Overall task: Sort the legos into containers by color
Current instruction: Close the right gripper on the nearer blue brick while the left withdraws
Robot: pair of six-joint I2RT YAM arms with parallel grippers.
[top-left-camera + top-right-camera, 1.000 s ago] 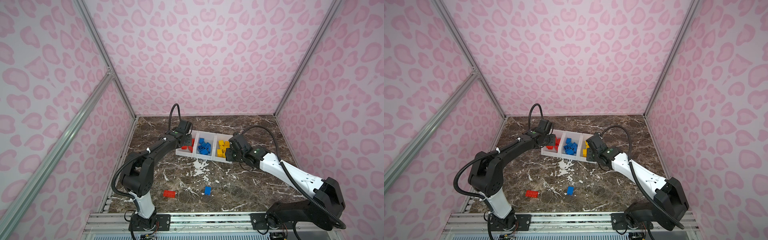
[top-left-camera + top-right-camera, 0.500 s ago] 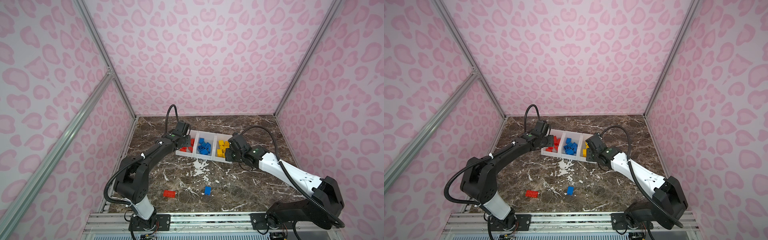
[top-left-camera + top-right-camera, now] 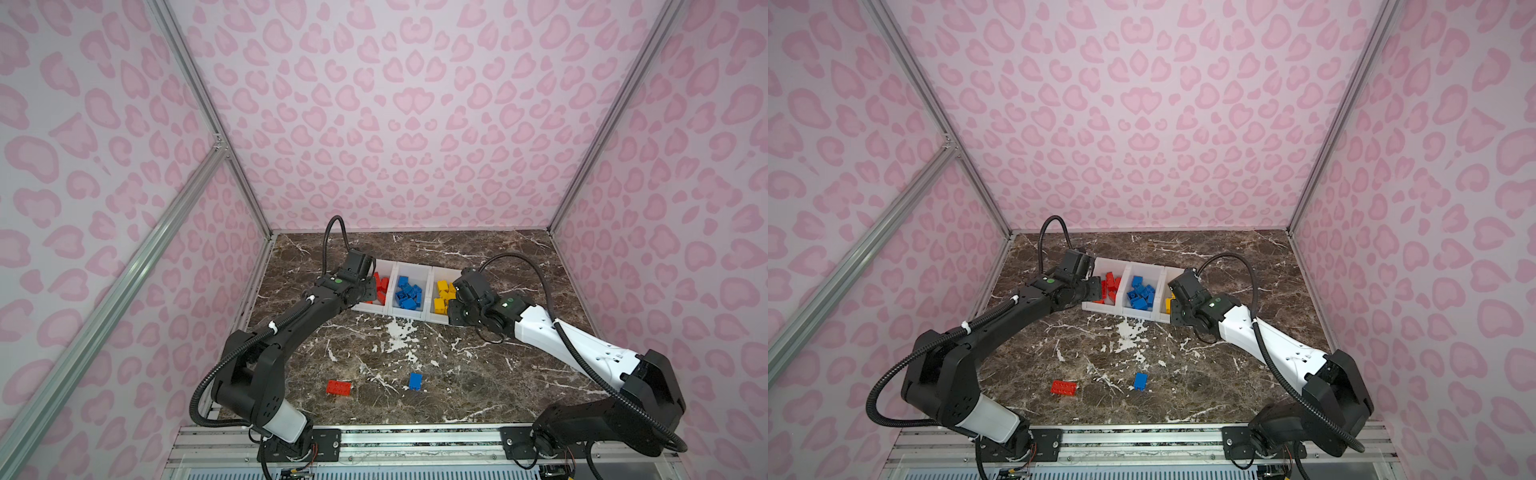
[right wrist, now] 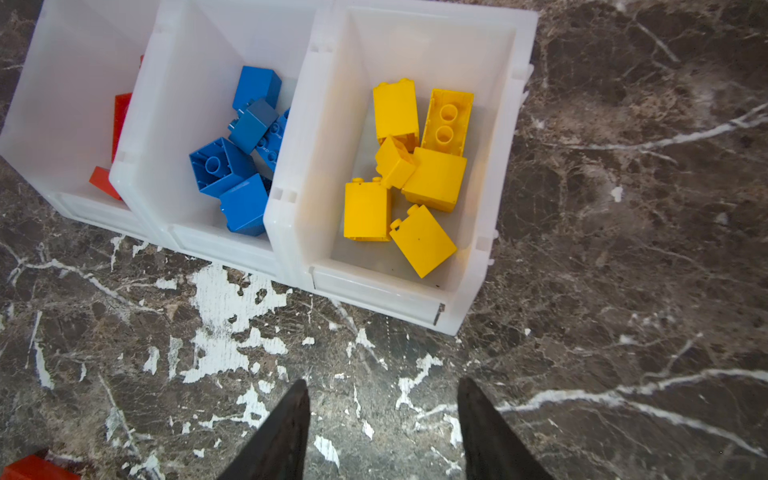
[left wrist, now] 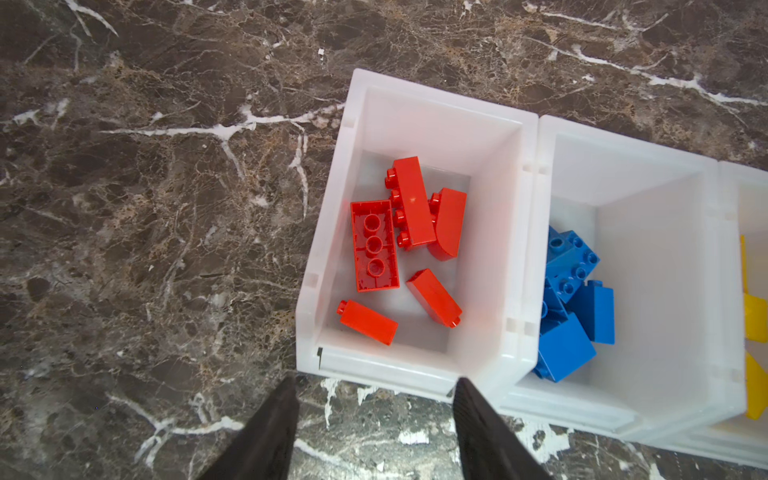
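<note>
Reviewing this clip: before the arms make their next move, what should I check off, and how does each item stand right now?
1. Left gripper open, nothing between its jaws: ok.
2. Right gripper open, nothing held: ok.
3. One colour per container, red bin, blue bin, yellow bin: ok.
4. All legos binned: not ok; a red brick and a blue brick lie on the table.
5. Those two bricks lie apart, nothing on top of them: ok.

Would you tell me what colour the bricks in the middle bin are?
Blue bricks, clearest in the right wrist view.
</note>
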